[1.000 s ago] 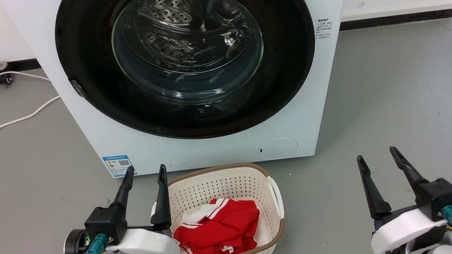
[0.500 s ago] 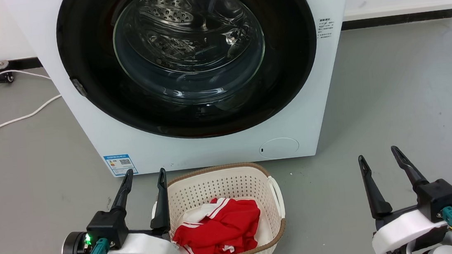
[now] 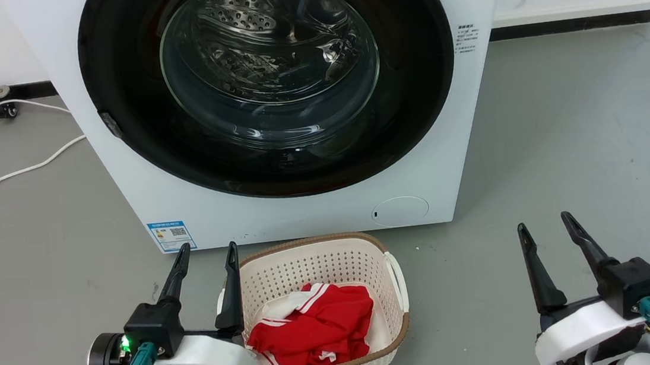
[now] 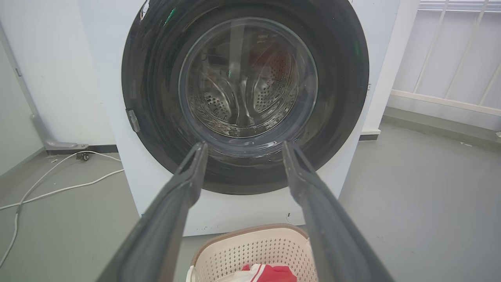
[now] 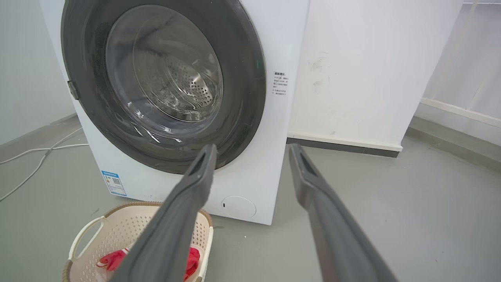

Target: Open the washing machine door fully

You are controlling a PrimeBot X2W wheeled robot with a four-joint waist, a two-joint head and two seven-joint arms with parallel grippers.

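Both arms are sitting low in front of the washing machine (image 3: 304, 214) right now, and the washing machine door (image 3: 269, 62) is looking fully closed, lying flat against the white front. From the left gripper (image 3: 208, 246) the door is ahead and above, a bit off to its right. From the right gripper (image 3: 544, 220) it's ahead, above and well off to the left. Neither one is touching the door, and there's bare grey floor (image 3: 565, 141) showing between the right gripper's fingertips and the washer.

The left gripper's fingers are spread apart, holding nothing. In its wrist view they're framing the lower part of the glass window, with the steel drum (image 4: 242, 94) showing through it. The right gripper is also spread wide and empty, and its wrist view is catching the door from an angle. There's a small grey tab (image 3: 111, 124) on the door's rim, on the left gripper's side and above it.

A cream laundry basket (image 3: 307, 241) is sitting on the floor just to the right of the left gripper, right up against the washer's base. That gripper's inner finger is overlapping the basket's left rim in the head view, and I can't tell if it's touching. Inside the basket there's a crumpled red garment (image 3: 321, 326) with white stripes. A blue label (image 3: 170, 235) is sitting just ahead of the left gripper's tips, and white cables (image 3: 20, 173) are trailing off to its left.
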